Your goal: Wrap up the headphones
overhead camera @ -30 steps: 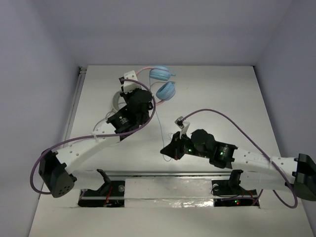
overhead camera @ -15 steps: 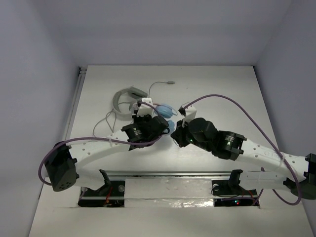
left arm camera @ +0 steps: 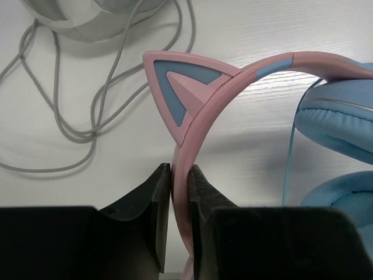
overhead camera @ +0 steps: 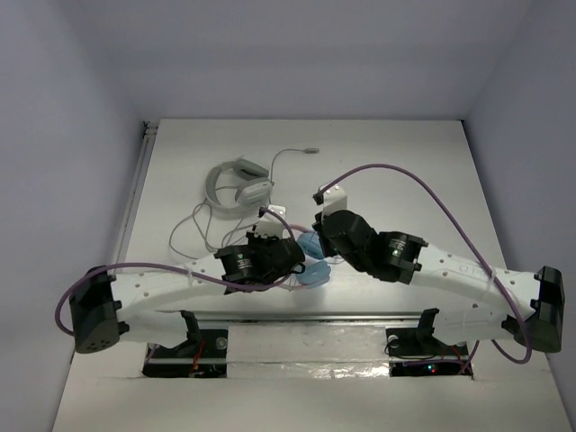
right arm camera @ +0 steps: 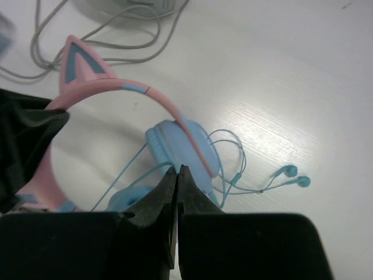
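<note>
White table point(overhead camera: 405, 162), left gripper point(left arm camera: 179, 173) pinching the headphones point(left arm camera: 335, 119) at their pink band, right gripper point(right arm camera: 177, 172) pressed together.

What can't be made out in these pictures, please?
Top view: the headphones are mostly hidden under both wrists.
Right wrist view: whether the shut right gripper pinches the cable; its fingers cover that spot.
Left wrist view: the grey headphones are cut off by the top edge.
</note>
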`<act>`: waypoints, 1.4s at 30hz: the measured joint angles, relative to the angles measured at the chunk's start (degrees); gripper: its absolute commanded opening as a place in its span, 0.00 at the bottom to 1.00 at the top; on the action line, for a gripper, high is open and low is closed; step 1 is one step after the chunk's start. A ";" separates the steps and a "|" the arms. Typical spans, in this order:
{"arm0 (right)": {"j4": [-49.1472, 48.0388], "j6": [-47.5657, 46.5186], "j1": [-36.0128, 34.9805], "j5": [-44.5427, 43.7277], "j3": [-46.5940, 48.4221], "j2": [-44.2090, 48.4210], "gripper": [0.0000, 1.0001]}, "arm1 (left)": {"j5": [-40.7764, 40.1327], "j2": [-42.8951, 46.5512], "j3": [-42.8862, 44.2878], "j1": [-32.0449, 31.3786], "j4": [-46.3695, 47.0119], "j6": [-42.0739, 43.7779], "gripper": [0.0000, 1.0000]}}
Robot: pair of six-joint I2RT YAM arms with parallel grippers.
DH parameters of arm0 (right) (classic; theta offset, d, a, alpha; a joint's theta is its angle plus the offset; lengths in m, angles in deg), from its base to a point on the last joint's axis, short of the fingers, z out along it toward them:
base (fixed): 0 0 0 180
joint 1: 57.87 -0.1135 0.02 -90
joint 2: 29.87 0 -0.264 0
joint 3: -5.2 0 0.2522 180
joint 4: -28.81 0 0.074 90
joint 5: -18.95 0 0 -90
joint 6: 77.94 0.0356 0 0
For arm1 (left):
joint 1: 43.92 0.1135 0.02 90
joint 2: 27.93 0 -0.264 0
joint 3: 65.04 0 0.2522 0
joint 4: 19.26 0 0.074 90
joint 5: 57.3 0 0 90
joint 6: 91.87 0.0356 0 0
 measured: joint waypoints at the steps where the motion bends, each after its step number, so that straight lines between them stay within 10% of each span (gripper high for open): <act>1: -0.02 -0.17 0.04 -1.01 0.00 -0.15 0.00 | 1.01 1.53 0.02 0.00 0.09 0.68 0.00; 27: -1.95 -4.20 8.85 -9.77 2.25 -5.09 0.30 | 13.16 8.24 2.32 2.01 -2.23 11.39 0.00; 42: -18.93 1.55 17.11 9.07 -12.50 3.23 0.25 | 24.20 15.74 5.90 7.58 -0.24 16.70 0.00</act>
